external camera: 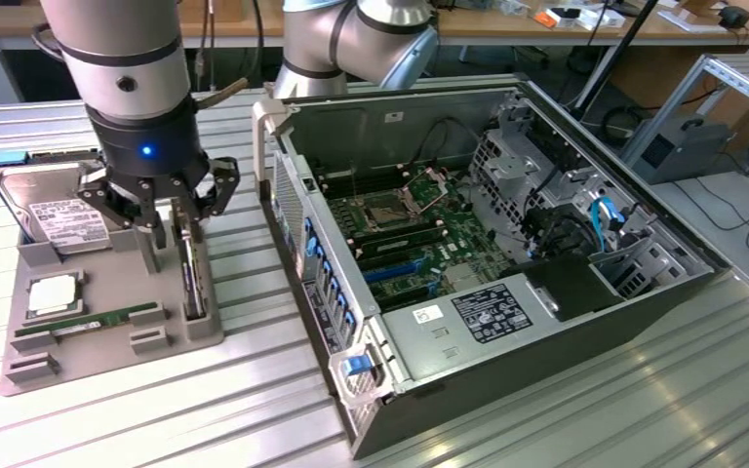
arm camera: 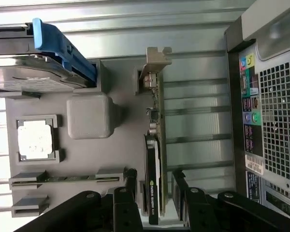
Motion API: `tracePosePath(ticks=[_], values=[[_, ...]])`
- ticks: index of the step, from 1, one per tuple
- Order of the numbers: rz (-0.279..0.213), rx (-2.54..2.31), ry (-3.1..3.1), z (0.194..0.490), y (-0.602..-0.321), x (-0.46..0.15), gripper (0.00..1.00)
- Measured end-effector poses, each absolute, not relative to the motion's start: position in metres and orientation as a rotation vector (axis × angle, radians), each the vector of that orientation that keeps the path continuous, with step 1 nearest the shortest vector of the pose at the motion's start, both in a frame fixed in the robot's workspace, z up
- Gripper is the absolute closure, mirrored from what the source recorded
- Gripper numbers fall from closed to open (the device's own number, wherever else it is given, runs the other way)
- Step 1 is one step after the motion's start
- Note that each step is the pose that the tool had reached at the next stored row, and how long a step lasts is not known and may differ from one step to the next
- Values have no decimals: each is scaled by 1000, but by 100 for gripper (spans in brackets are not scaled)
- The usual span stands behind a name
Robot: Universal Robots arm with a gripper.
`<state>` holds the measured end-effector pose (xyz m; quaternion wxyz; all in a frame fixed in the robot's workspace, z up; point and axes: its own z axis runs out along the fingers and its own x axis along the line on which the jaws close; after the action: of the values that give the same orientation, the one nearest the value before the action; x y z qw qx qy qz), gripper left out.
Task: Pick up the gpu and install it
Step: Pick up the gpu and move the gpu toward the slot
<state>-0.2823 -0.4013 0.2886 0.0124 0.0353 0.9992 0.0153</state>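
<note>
— How does the pincer (external camera: 175,226) stand?
— Wide apart, one finger on each side of the graphics card (arm camera: 153,159). A gap shows on both sides, so it grips nothing.
— And where is the card?
— On edge in a slot of the grey holder (external camera: 108,283) on the bench (external camera: 635,390). That is at the exterior view's left of the open computer case (external camera: 388,122), near the hard drive (external camera: 69,219).

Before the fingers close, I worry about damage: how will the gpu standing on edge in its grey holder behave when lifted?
The gpu is a thin flat board, so probably stiff and light. Its bare components look fragile. Standing on edge in the grey holder, it might tip if nudged sideways.
</note>
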Motion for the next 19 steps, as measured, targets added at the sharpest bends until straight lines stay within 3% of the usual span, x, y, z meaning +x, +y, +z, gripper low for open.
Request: tracePosePath(ticks=[9, 19], values=[[43, 90, 3115, 262, -398, -278, 58], [42, 84, 3116, 250, -388, -278, 58]])
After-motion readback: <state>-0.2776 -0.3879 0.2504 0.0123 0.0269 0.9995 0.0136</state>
